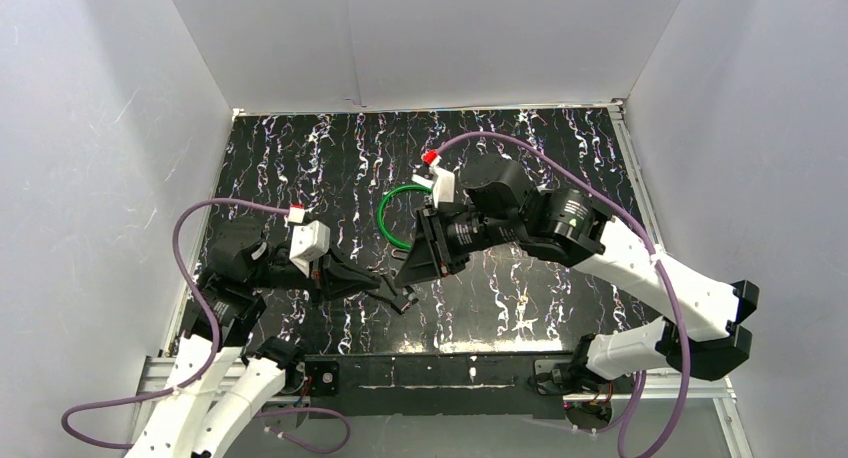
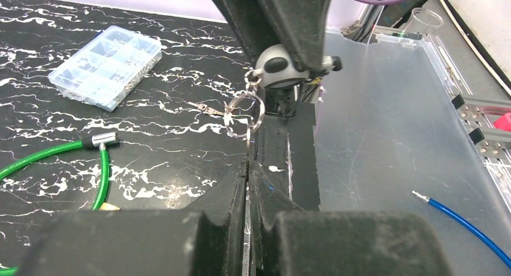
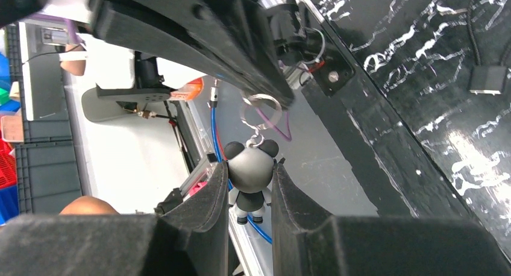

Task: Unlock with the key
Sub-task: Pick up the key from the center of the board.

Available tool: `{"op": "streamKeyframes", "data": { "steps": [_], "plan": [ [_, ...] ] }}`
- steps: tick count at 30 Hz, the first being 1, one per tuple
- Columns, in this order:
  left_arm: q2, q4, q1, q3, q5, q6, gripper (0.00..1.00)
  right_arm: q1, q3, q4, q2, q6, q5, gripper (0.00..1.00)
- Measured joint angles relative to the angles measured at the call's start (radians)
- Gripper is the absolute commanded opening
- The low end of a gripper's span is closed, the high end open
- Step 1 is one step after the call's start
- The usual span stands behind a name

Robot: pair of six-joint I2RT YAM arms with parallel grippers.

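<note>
My left gripper [image 2: 248, 166] is shut on the thin metal blade of the key [image 2: 248, 140], held edge-on between the jaws. A key ring [image 2: 243, 112] links the key to a small panda charm [image 2: 276, 72]. My right gripper [image 3: 250, 167] is shut on the panda charm [image 3: 249, 169], with the key ring [image 3: 260, 110] just beyond it. In the top view both grippers meet above the table's near middle, left [image 1: 383, 281] and right [image 1: 408, 276]. The green cable lock [image 1: 392, 210] lies on the table behind them; its metal end [image 2: 100, 140] shows in the left wrist view.
A clear plastic compartment box [image 2: 105, 65] lies on the black marbled table [image 1: 300, 168] beyond the cable. A blue wire [image 2: 464, 225] lies on the grey sheet at the table's near edge. White walls enclose the table on three sides.
</note>
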Motion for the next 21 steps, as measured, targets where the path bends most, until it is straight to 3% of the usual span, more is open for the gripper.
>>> {"op": "streamKeyframes", "data": {
  "steps": [2, 5, 7, 11, 15, 21],
  "plan": [
    [0.001, -0.063, 0.0, 0.033, 0.003, 0.057, 0.0, -0.003, -0.024, -0.018, -0.024, -0.002, 0.011, 0.13],
    [0.017, -0.177, 0.0, 0.097, 0.018, 0.153, 0.0, -0.004, -0.029, -0.035, -0.044, -0.011, 0.025, 0.38],
    [0.058, -0.305, 0.0, 0.177, 0.018, 0.242, 0.0, -0.003, -0.028, -0.056, -0.05, -0.026, 0.034, 0.46],
    [0.216, -0.632, -0.001, 0.405, -0.009, 0.467, 0.0, -0.005, 0.018, -0.16, -0.048, -0.08, 0.095, 0.55],
    [0.378, -0.916, -0.002, 0.559, -0.056, 0.62, 0.0, -0.009, 0.085, -0.219, -0.052, -0.143, 0.172, 0.56],
    [0.504, -1.156, -0.002, 0.629, -0.148, 0.726, 0.0, -0.008, 0.035, -0.17, -0.087, -0.211, 0.251, 0.56]
  ]
}}
